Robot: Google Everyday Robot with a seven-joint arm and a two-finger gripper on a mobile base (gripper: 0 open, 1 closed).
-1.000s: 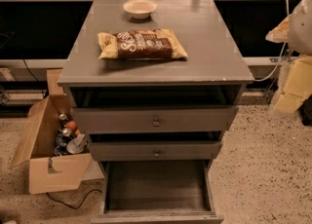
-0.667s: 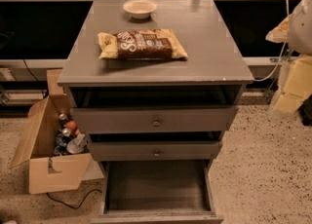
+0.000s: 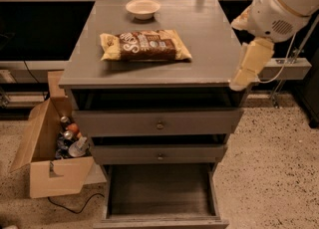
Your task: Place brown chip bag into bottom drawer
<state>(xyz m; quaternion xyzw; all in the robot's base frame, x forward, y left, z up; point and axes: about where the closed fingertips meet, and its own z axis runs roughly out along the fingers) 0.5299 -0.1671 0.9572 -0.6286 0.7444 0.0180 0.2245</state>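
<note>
Gripper (image 3: 244,71): cream-coloured, hung just off the right front corner of the cabinet top (image 3: 209,29), well apart from the bag; spread fully open. Brown chip bag (image 3: 145,46): lay flat on the cabinet top, forward of centre, not gripped. Small bowl (image 3: 143,8): behind it, near the back edge. Bottom drawer (image 3: 159,193): pulled out, dark floor bare. Cardboard box (image 3: 55,178) of bottles: on the ground, left of the cabinet. Progress, by judgement: drawer ready; reach, grasp, carry and release all remained.
</note>
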